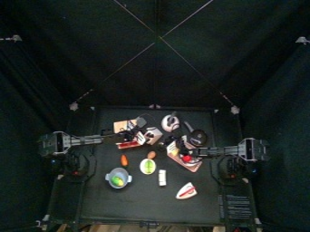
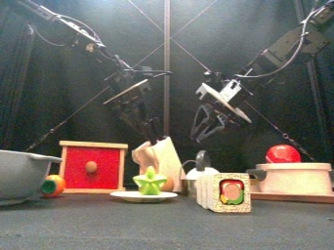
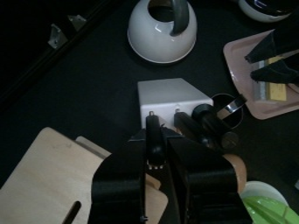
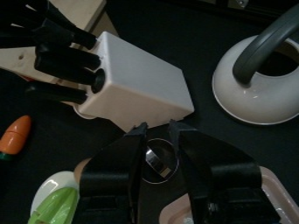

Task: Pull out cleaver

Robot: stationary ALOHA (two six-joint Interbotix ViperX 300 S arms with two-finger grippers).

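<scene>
Left gripper (image 3: 156,157) is clamped on a black cleaver handle (image 3: 153,131) in the white knife block (image 3: 173,94). Right gripper (image 4: 156,131) hovers beside the block, jaws open, gripping nothing. Adjacent: white kettle (image 3: 165,33), pink tray (image 3: 251,66), wooden board (image 3: 52,166)

Before me on the worktop (image 2: 167,229): a red drawer box (image 2: 93,166), a green star-shaped thing on a white plate (image 2: 144,194), a white kettle (image 4: 260,80), a grey bowl (image 2: 23,174).

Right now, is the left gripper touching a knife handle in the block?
Cannot tell. In the left wrist view the left gripper sits just over the black handles in the knife block, but the jaws hide any contact or gap.
</scene>
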